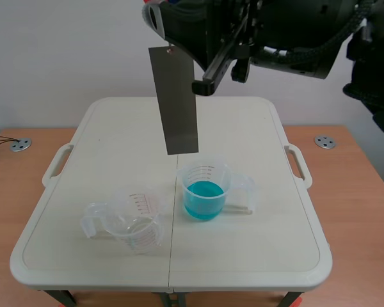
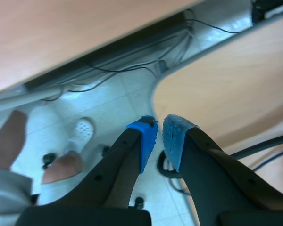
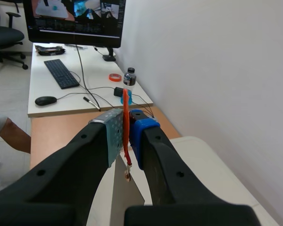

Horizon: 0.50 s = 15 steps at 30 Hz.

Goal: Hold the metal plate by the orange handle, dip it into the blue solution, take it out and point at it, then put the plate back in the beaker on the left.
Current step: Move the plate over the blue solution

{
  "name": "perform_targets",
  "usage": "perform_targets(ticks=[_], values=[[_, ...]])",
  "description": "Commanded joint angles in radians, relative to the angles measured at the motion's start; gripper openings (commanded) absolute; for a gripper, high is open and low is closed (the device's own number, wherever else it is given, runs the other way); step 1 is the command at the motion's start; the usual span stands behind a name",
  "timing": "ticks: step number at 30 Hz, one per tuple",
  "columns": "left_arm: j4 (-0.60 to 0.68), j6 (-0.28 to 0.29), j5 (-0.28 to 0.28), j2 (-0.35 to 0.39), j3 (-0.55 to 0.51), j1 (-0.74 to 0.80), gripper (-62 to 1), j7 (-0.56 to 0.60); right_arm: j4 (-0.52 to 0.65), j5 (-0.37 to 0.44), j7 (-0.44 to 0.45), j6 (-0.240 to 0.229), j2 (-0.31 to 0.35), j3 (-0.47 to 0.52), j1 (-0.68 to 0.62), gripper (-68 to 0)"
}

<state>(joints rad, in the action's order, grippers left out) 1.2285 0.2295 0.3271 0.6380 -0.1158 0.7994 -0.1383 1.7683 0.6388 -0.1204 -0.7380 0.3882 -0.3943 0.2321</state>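
- We see the right gripper (image 3: 126,129) raised high, its two fingers clamped on the thin orange handle (image 3: 126,101). The plate (image 1: 173,99) hangs straight down from it, which keeps its grey face free for dipping.
- The plate is in the air, well above the table (image 1: 83,128). Its lower edge is just past the far rim of the blue beaker (image 1: 205,190), which sits toward 6 o'clock from it.
- We judge the plate to be still too far left for a straight drop into the blue liquid (image 1: 203,195), though we cannot tell whether it has been dipped already.
- The empty beaker (image 1: 137,220) stands at 8 o'clock from the blue one, close by but not touching. Its handle points to 9 o'clock, and it is where the plate goes back.
- The left gripper (image 2: 159,136) is off the table, over the floor. It holds nothing, and its blue pads (image 2: 146,139) are almost together with only a narrow gap between them.
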Motion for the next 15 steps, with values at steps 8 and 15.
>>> perform_targets(ticks=[8,15], values=[[0.193,-0.002,0.100,0.047,-0.222,0.149,-51.7,0.023,0.005,0.072,0.039,-0.008,0.113,0.025,0.020,-66.2],[0.375,-0.001,0.158,0.056,-0.330,0.167,-51.7,0.053,-0.024,0.074,0.087,-0.008,0.157,0.024,0.031,-66.2]])
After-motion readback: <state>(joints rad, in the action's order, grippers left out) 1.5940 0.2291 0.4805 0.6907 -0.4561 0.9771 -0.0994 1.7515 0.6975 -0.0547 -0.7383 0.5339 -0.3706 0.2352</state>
